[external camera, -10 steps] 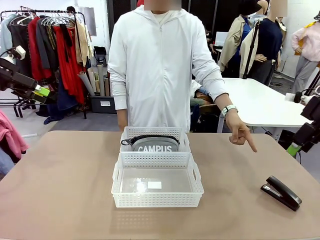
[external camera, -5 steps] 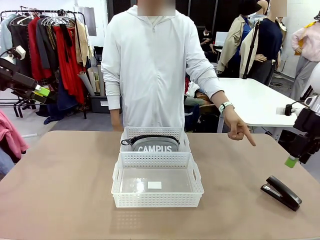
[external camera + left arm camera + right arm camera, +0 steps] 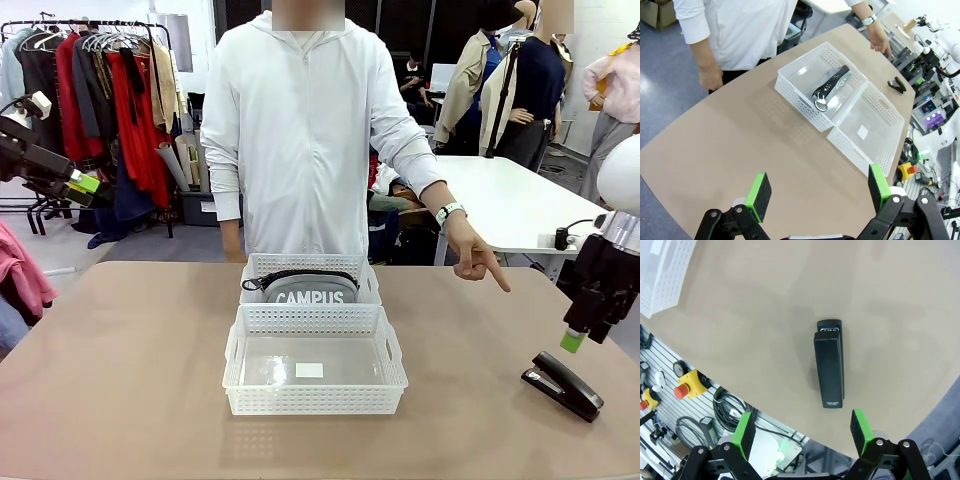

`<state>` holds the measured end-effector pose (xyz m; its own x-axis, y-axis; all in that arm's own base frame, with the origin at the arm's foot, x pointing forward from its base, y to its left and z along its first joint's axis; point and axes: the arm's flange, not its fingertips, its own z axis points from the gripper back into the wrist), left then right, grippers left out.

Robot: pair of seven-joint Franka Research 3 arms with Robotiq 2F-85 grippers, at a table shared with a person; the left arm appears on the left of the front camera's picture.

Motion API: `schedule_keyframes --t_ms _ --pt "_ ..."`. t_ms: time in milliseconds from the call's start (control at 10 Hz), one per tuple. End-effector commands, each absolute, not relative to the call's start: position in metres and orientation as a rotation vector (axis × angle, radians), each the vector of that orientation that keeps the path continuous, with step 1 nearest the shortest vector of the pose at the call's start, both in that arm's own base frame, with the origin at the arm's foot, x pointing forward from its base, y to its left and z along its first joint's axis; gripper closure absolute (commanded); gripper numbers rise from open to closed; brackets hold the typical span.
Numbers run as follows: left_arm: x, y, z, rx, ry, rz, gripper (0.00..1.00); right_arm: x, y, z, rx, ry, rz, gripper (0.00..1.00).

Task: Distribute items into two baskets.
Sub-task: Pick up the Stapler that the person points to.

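Your left gripper [image 3: 818, 192] hangs released, well apart from the rest. The pouch [image 3: 310, 290] lies in the far basket [image 3: 368, 280], behind the near basket [image 3: 315, 402]. Your right gripper [image 3: 578, 335], spread wide, hovers over the stapler [image 3: 562, 385] on the table [image 3: 130, 380]: centre the 2 fingers [image 3: 744, 432] across its narrow body, then lower.

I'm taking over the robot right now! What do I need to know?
Left gripper: open, empty, raised at the table's left side.
Right gripper: open, empty, hovering above the stapler.
The pouch lies in the far basket. The near basket has no item in it. The stapler lies on the table, right side; the person's hand points towards it.
Done: the pouch.
Left: grasp the stapler, probably for the near basket.
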<state>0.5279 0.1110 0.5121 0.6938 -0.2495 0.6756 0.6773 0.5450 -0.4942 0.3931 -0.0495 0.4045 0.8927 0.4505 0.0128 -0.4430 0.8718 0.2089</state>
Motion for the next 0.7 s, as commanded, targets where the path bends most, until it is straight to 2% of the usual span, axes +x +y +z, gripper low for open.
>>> schedule_keyframes --t_ms 0,600 --pt "0.527 0.112 0.513 -0.821 -0.585 -0.585 0.00 0.399 -0.045 0.399 0.155 0.023 0.454 0.00" --pt "0.527 0.112 0.513 -0.821 -0.585 -0.585 0.00 0.411 -0.051 0.358 0.096 0.077 0.438 0.00"
